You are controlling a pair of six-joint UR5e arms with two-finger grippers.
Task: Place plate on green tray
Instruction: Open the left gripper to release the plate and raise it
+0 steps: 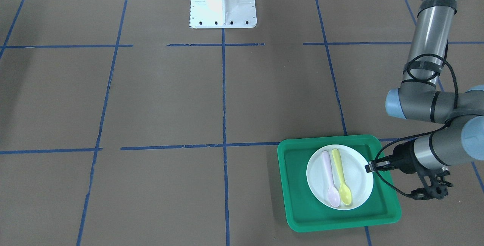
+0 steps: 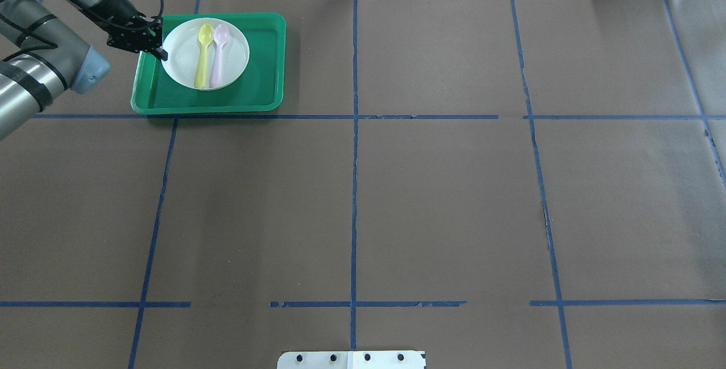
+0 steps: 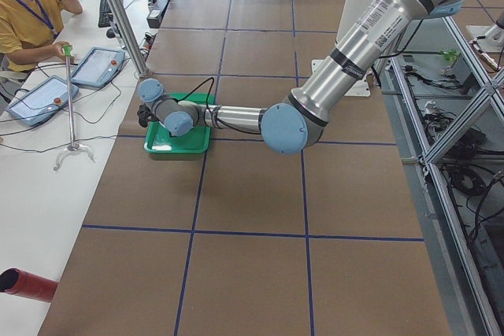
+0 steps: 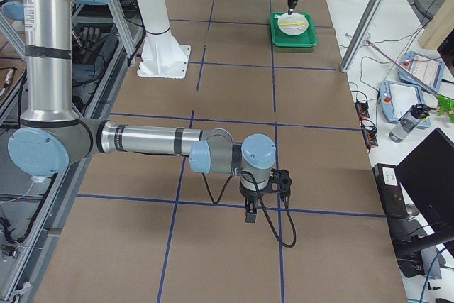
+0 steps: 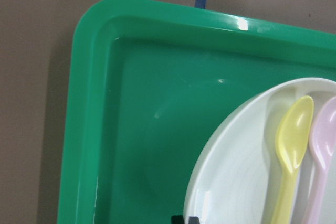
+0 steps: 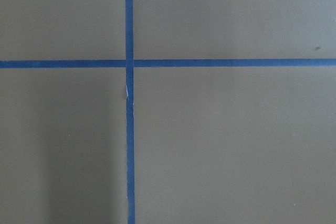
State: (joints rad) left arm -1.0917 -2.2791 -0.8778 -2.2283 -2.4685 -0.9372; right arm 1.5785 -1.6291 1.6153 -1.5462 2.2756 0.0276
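The white plate lies inside the green tray with a pale pink spoon and a yellow spoon on it. My left gripper is shut on the plate's rim at the side nearest that arm; in the overhead view the gripper sits at the plate's left edge. The left wrist view shows the tray's corner, the plate and a dark fingertip at its rim. My right gripper hangs over bare table far away; I cannot tell its state.
The tray sits at the table's far left corner, near the edge. The robot's white base stands at the table's middle. Blue tape lines cross the brown table. An operator sits beyond the tray's end.
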